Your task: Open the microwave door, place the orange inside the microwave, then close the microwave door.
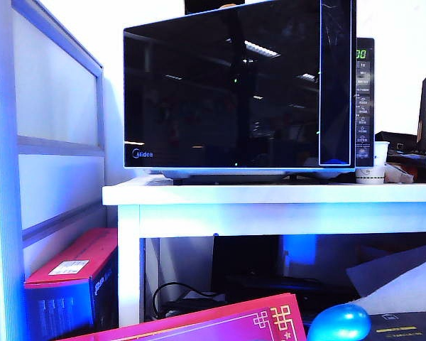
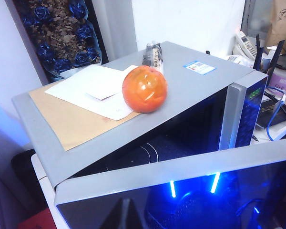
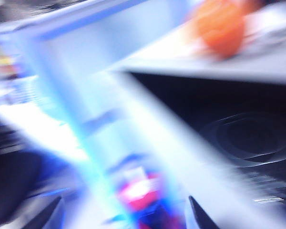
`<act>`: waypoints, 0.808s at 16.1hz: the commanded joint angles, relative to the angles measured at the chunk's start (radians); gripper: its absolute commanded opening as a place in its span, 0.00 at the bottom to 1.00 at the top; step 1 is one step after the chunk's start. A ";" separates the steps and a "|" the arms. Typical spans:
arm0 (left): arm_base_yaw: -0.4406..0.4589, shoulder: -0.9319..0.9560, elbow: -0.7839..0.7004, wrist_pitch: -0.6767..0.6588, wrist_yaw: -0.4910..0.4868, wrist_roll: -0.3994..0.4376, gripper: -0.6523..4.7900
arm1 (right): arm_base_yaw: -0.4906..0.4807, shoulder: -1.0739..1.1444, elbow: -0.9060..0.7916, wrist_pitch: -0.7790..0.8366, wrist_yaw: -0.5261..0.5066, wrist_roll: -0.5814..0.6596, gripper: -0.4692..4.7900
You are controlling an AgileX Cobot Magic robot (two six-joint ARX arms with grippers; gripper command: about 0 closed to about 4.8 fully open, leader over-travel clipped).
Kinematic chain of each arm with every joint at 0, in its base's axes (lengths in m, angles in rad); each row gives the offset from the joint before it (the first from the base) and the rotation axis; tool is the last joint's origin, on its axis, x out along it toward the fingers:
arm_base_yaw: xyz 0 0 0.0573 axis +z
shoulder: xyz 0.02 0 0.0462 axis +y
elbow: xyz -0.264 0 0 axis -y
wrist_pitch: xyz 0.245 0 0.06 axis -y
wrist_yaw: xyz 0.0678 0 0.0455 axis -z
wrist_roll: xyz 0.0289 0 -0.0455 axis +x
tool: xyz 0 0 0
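Nearest to me, low in the exterior view, lies a glossy blue ball (image 1: 339,323) beside a flat red box with gold pattern (image 1: 220,323). A red and blue carton (image 1: 71,284) stands to the left of the white counter (image 1: 270,193).

On the counter stands the microwave. Its door, a large glossy black glass panel (image 1: 224,89) with a white "Midea" logo at the lower corner, hangs open; the left wrist view looks over its top edge (image 2: 181,167) into the dark cavity, where the round glass turntable (image 2: 145,152) shows. A white paper cup (image 1: 370,170) stands just beside the microwave.

The small round bright-orange fruit (image 2: 145,89) rests on the grey top of the microwave (image 2: 200,86), partly on white paper sheets (image 2: 93,88) that lie over a brown envelope (image 2: 69,119). The blurred right wrist view shows the orange (image 3: 220,26) too, above the open cavity.

The right tool (image 3: 124,217) is near the open door, its two dark fingertips (image 3: 200,214) standing well apart with nothing between them. The left tool's dark fingertips show at the bottom of the left wrist view, close together.
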 commanded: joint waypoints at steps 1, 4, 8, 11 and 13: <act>0.000 -0.004 0.004 0.011 0.003 0.000 0.11 | 0.000 -0.006 0.004 0.065 0.146 -0.046 0.72; 0.000 -0.004 0.004 0.010 0.003 0.000 0.11 | 0.000 -0.001 0.003 0.064 0.530 -0.092 0.66; 0.000 0.002 0.004 0.004 0.003 0.000 0.11 | -0.012 0.064 0.003 0.006 0.473 -0.056 0.67; 0.000 0.002 0.004 -0.002 0.003 0.000 0.11 | -0.018 0.093 0.004 0.022 0.278 -0.028 0.67; 0.000 0.002 0.004 -0.002 0.003 0.000 0.11 | -0.018 0.090 0.017 0.053 0.135 -0.010 0.67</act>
